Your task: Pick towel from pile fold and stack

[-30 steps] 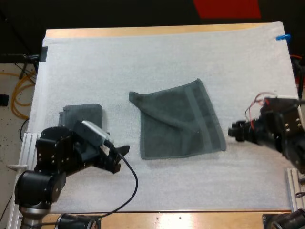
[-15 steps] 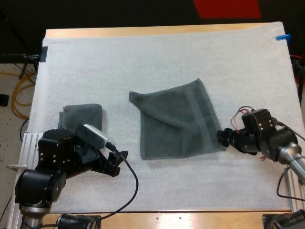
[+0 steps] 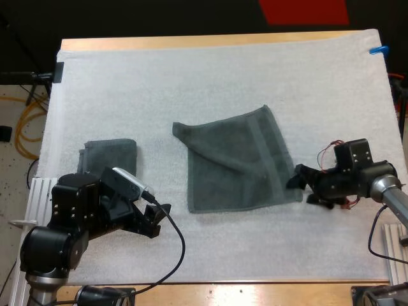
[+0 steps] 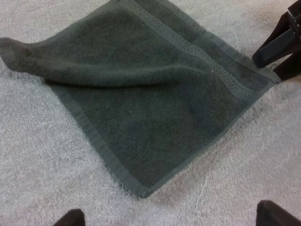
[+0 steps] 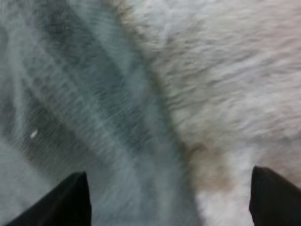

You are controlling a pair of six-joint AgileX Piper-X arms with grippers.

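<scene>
**Operator:** Where is the towel?

**Spotter:** Your towel lies opened out in the middle of the mat. It isn't quite flat: the corner at 10 o'clock is turned over on itself, leaving a soft ridge across the cloth. I'd say it has been spread out so you can fold it.

**Operator:** And my right side?

**Spotter:** Your right gripper is low at the towel's 4 o'clock corner. Its fingers are spread, with one on each side of the corner, and they aren't pinching anything yet. The right wrist view shows the hemmed edge running between the two tips. That looks like the set-up for a corner grab, so close only once the cloth is truly between the tips.

**Operator:** Left?

**Spotter:** Your left gripper sits at 8 o'clock from the towel, well apart from it, with its fingers spread and nothing between them. It faces the near edge, probably waiting to take the other near corner.

**Operator:** Where does the towel go after the fold? Any bin?

**Spotter:** I see no box or basket. The mat carries everything. A folded towel rests at 9 o'clock, just beyond your left arm, and I take that as the stack to build on. By my reading the fold itself hasn't started.
</scene>
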